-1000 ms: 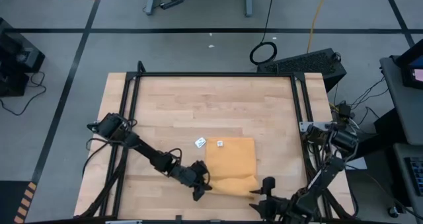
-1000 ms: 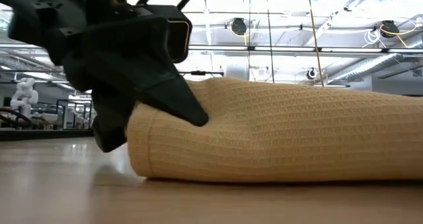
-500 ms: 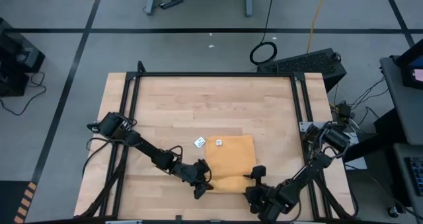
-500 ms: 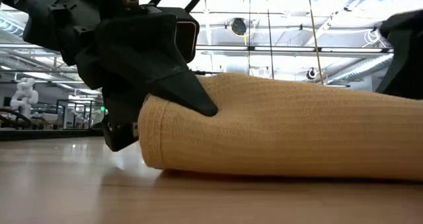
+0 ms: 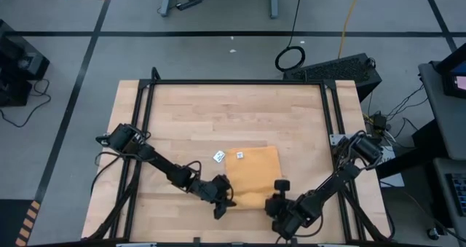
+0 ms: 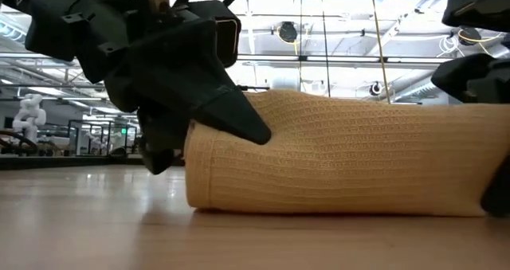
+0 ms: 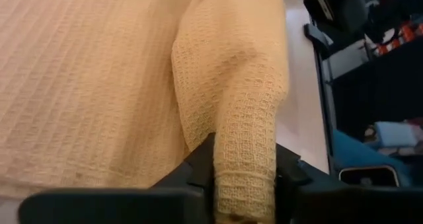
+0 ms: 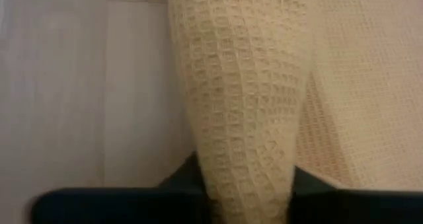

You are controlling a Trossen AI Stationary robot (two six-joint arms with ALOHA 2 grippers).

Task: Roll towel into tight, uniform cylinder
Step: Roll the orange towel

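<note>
Since the earlier frames, the right tool [image 5: 280,196] is coming in from the lower right of the high view to the right end of the roll, and the rolled edge of the towel [image 5: 253,174] is creeping up the frame, leaving less flat cloth.

Now both tools are gripping the roll's ends. The left tool [image 5: 224,198] is pinching the left end, its dark fingers [image 7: 198,174] closed snugly on the cloth on both sides. The right tool is likewise closed on the opposite end, the waffle-weave roll passing between its fingers [image 8: 182,178].

The towel is lying low and centre on the wooden worktop [image 5: 218,116], its small white label [image 5: 239,156] near the upper edge and a loose white tag [image 5: 218,157] just beside it on the wood.

In the low view the roll [image 6: 335,154] is looking fatter at the middle than at the left end. If one tool is turning faster than the other, the cylinder will probably cone or loosen; pinching too lightly could let an end slip free.
</note>
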